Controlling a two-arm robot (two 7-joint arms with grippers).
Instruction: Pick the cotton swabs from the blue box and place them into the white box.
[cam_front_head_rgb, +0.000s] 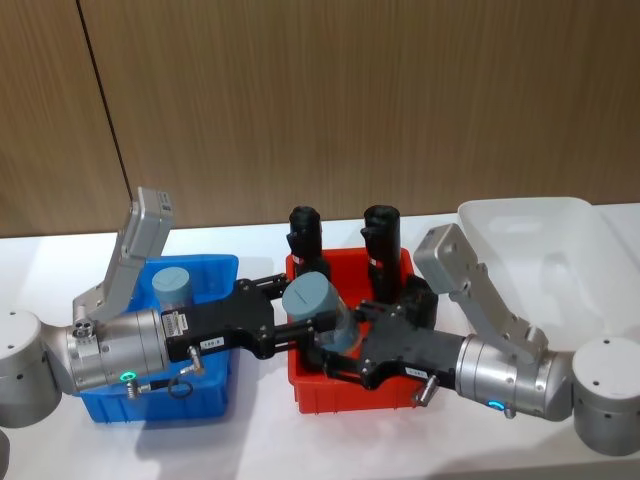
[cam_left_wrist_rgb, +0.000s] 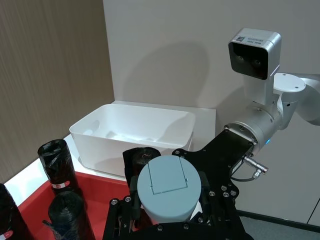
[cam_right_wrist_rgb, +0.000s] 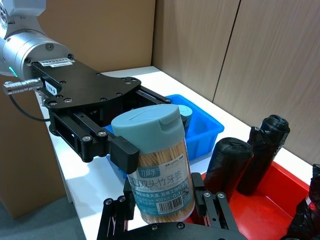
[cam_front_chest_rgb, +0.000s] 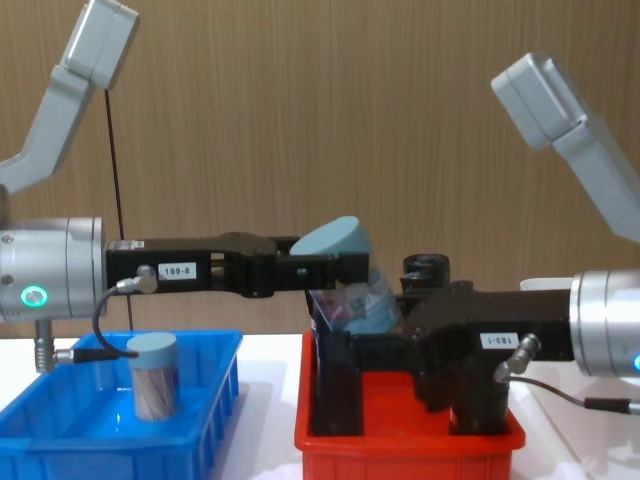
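One cotton swab tub (cam_front_head_rgb: 313, 298) with a pale blue lid hangs tilted above the red bin (cam_front_head_rgb: 340, 395), held from both sides. My left gripper (cam_front_head_rgb: 303, 326) reaches in from the blue box side and is shut on the tub just under its lid (cam_left_wrist_rgb: 167, 187). My right gripper (cam_front_head_rgb: 345, 345) clamps the tub's lower part (cam_right_wrist_rgb: 160, 185) from the opposite side. A second tub (cam_front_head_rgb: 172, 283) stands upright in the blue box (cam_front_head_rgb: 215, 270) on the left. The white box (cam_front_head_rgb: 520, 215) sits at the far right, with nothing visible inside.
Two tall black rolls (cam_front_head_rgb: 305, 235) (cam_front_head_rgb: 382, 235) stand at the back of the red bin, just behind the held tub. A wooden wall closes the table's far side. Both arms' camera brackets rise above the bins.
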